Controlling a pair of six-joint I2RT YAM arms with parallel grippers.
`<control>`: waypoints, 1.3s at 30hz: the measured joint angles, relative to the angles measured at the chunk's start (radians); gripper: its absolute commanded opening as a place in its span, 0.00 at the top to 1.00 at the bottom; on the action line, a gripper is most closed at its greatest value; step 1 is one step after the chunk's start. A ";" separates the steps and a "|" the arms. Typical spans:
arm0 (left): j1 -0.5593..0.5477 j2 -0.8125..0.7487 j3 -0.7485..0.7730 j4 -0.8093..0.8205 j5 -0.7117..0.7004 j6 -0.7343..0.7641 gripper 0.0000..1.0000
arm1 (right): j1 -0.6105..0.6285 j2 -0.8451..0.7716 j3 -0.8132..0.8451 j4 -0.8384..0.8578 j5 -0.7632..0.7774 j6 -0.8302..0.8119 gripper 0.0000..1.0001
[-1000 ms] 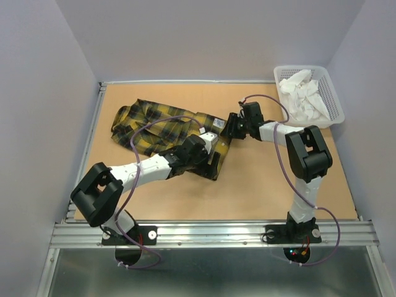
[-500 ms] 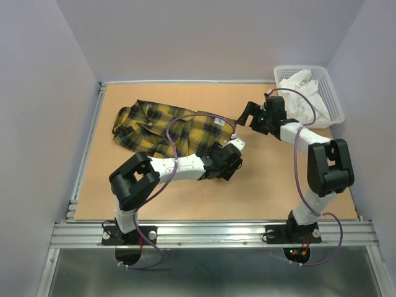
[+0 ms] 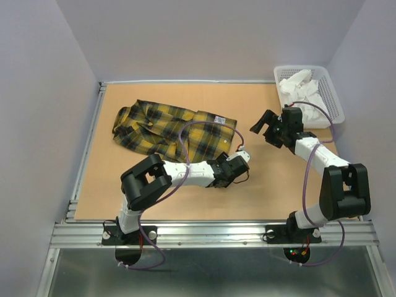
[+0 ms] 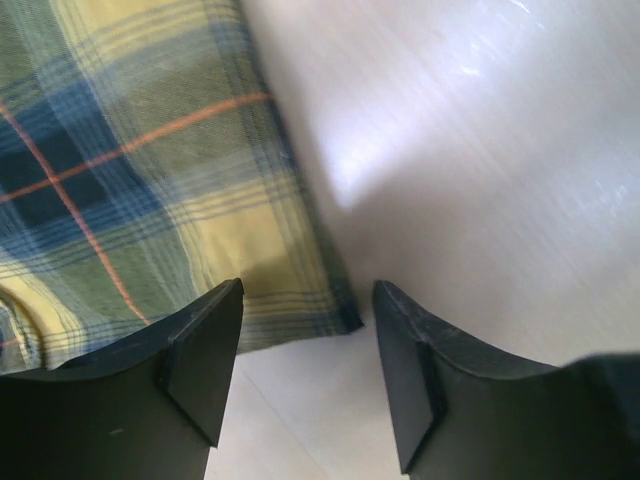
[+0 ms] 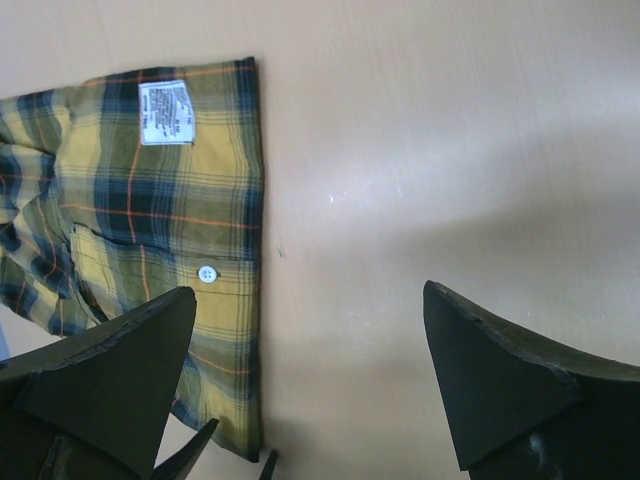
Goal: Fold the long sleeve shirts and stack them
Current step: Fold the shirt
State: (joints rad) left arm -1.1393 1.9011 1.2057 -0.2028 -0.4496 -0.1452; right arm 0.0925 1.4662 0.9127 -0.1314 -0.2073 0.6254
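A yellow and dark plaid long sleeve shirt (image 3: 170, 127) lies spread on the wooden table, a white label near its right edge. My left gripper (image 3: 241, 162) is open and empty just off the shirt's near right corner; the left wrist view shows that corner of the shirt (image 4: 150, 180) between and beyond the open jaws of the left gripper (image 4: 305, 345). My right gripper (image 3: 263, 124) is open and empty, raised to the right of the shirt. The right wrist view shows the shirt's edge (image 5: 160, 210) with label and a white button, left of the right gripper (image 5: 310, 340).
A white plastic basket (image 3: 331, 102) holding white cloth stands at the back right corner. Bare wood (image 3: 272, 179) lies to the right of the shirt and in front of it. Grey walls enclose the table on three sides.
The shirt's right part has been spread out to the right and let go. My left gripper moved right off the cloth. My right gripper pulled back to the right, open.
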 measured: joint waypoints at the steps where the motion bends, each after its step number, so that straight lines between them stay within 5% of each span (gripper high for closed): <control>1: -0.010 0.010 0.005 -0.003 -0.015 0.004 0.34 | 0.000 0.000 -0.008 0.000 -0.001 0.006 0.00; 6: -0.028 0.036 0.044 -0.023 -0.014 0.006 0.48 | 0.000 0.000 -0.043 -0.014 -0.015 0.037 0.00; 10: -0.029 0.067 0.070 -0.032 -0.041 -0.002 0.76 | 0.000 0.000 -0.054 -0.012 -0.035 0.051 0.00; 15: -0.026 0.081 0.075 -0.051 -0.083 -0.017 1.00 | 0.000 0.000 -0.096 0.012 -0.067 0.077 0.00; 28: 0.014 0.035 0.082 -0.113 -0.048 -0.035 1.00 | 0.005 0.078 -0.309 0.404 -0.275 0.320 0.00; 39: 0.023 -0.032 0.135 -0.129 0.007 -0.035 1.00 | 0.113 0.333 -0.232 0.730 -0.363 0.500 0.00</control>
State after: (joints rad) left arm -1.1164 1.8690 1.3411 -0.3317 -0.4423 -0.1806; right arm 0.2054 1.7996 0.6807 0.5987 -0.5705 1.1252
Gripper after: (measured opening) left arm 0.022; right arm 0.999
